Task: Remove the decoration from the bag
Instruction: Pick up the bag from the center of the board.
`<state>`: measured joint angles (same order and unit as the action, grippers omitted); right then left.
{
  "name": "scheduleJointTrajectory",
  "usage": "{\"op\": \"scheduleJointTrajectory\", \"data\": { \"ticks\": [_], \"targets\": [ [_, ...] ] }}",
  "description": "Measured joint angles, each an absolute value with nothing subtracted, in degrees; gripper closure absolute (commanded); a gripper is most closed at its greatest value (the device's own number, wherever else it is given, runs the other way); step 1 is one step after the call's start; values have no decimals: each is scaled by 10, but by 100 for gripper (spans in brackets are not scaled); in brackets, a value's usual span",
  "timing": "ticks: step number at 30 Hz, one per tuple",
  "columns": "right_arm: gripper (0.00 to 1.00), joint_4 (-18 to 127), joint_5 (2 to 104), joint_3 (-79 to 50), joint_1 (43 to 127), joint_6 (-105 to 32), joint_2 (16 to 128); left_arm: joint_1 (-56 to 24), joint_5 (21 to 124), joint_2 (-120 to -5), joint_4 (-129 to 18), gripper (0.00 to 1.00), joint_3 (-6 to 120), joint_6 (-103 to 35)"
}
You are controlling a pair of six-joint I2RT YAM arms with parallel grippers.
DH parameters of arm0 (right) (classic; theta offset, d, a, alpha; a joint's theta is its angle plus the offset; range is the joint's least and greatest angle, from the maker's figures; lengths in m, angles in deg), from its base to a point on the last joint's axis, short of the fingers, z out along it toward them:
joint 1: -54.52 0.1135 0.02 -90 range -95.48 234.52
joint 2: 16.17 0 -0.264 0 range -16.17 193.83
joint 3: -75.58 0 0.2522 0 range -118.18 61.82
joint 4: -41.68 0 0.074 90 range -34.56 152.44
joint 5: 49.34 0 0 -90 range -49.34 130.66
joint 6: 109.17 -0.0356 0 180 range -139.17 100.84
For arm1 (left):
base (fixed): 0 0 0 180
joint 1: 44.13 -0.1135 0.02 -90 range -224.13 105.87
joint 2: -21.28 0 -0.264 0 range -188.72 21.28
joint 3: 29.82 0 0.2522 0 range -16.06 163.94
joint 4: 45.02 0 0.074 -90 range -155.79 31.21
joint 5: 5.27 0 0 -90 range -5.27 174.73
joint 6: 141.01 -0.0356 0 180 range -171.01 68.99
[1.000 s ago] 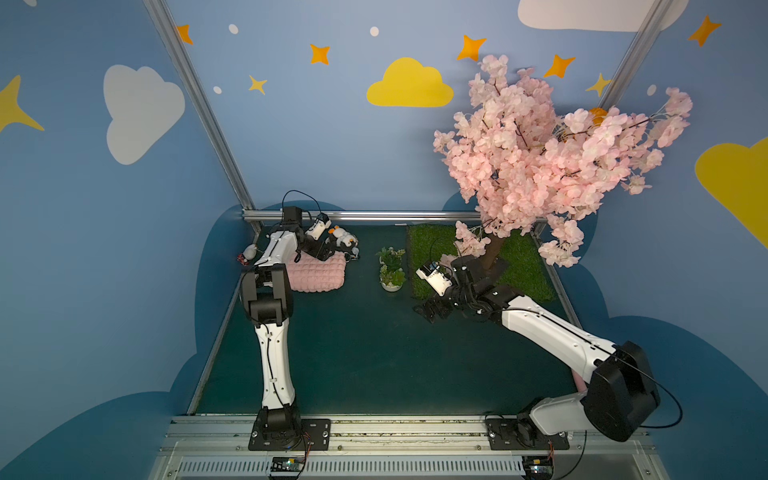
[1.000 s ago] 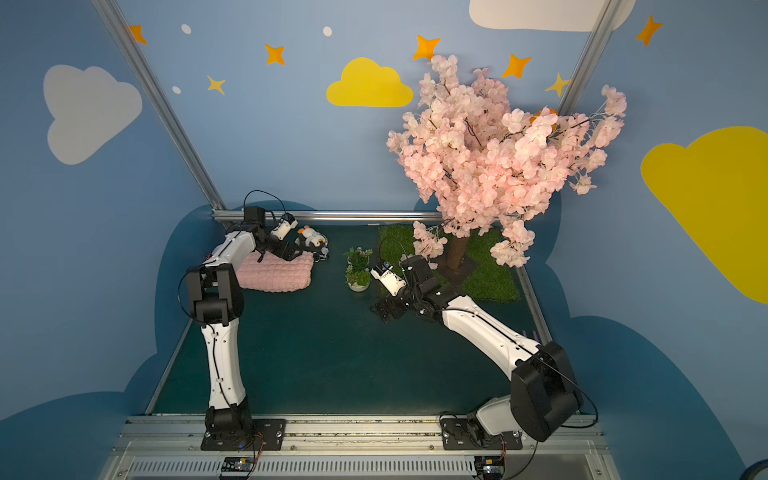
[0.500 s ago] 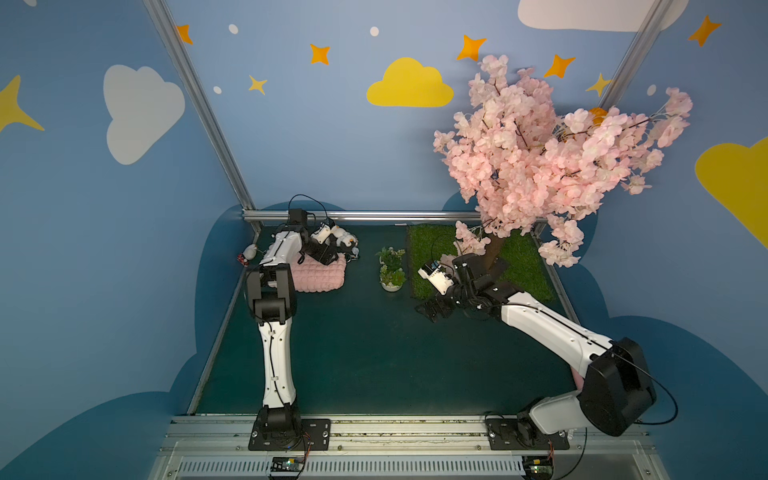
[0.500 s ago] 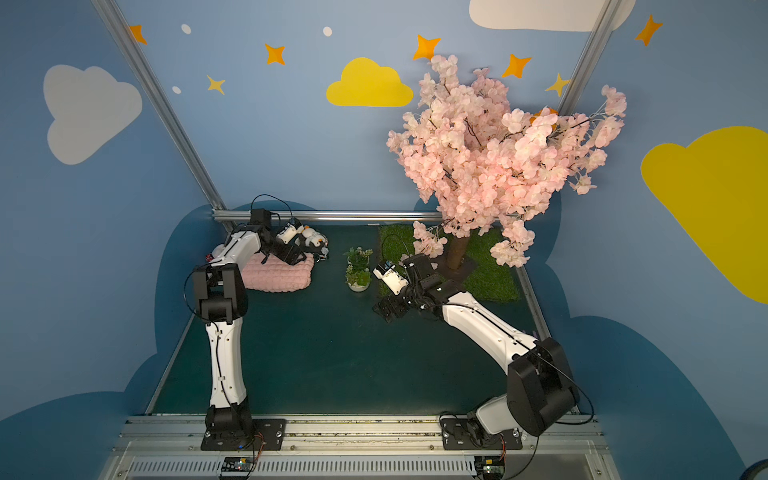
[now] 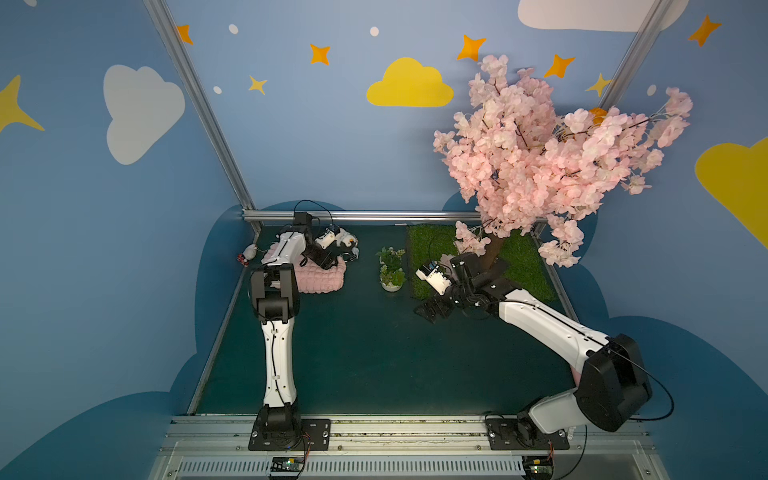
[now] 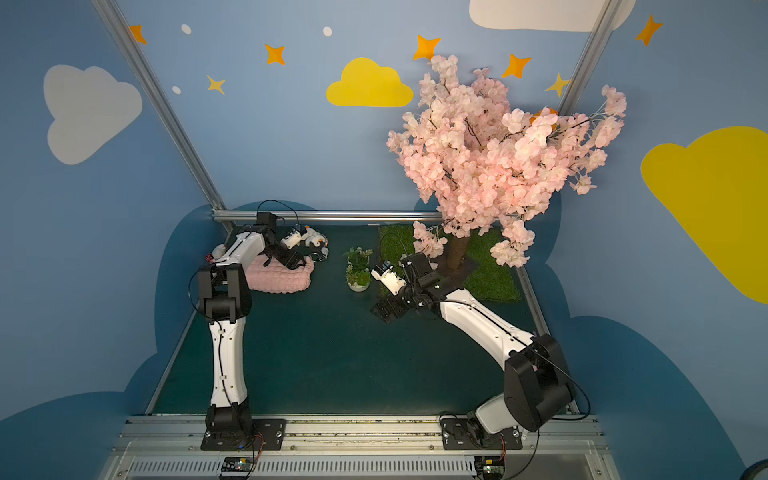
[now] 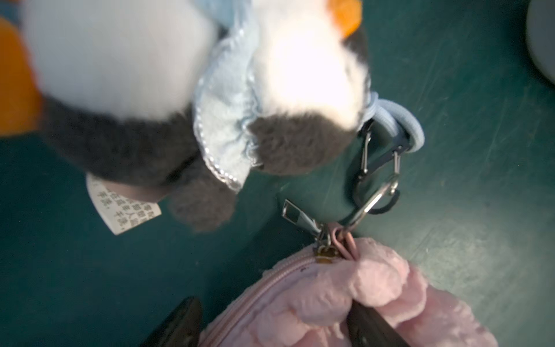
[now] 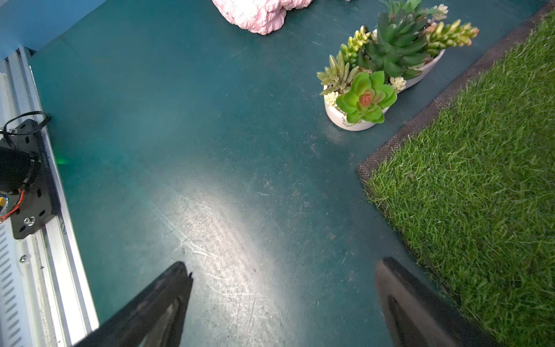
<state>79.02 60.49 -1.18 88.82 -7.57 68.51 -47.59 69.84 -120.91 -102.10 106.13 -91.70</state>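
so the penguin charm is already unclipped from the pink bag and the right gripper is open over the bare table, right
No: the penguin charm is still clipped on. The left wrist view shows its carabiner hooked through the loop at the corner of the pink bag. The right gripper is indeed open over the bare table.

Both top views are evenly lit; glare whitens the tabletop point(image 8: 216, 234) near the succulent planter point(image 8: 375, 87); the plush penguin point(image 7: 300, 75) is blurred and overexposed.
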Motion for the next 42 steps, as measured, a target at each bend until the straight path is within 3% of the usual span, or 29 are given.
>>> {"op": "scheduleJointTrajectory", "data": {
  "ticks": [4, 11, 21, 31, 42],
  "targets": [
    [2, 793, 605, -12, 888, -77, 685, -469, 709, -1210, -1029, 58, 1065, -921],
    [2, 793, 604, -12, 888, -79, 685, -462, 724, -1215, -1033, 69, 1072, -919],
    [2, 793, 601, -12, 888, -84, 685, -459, 732, -1221, -1031, 96, 1086, -899],
    [2, 788, 591, -12, 884, -102, 685, -454, 747, -1201, -1010, 98, 1065, -858],
    [2, 728, 590, -12, 872, -171, 683, -443, 772, -990, -854, 98, 838, -813]
  ]
}}
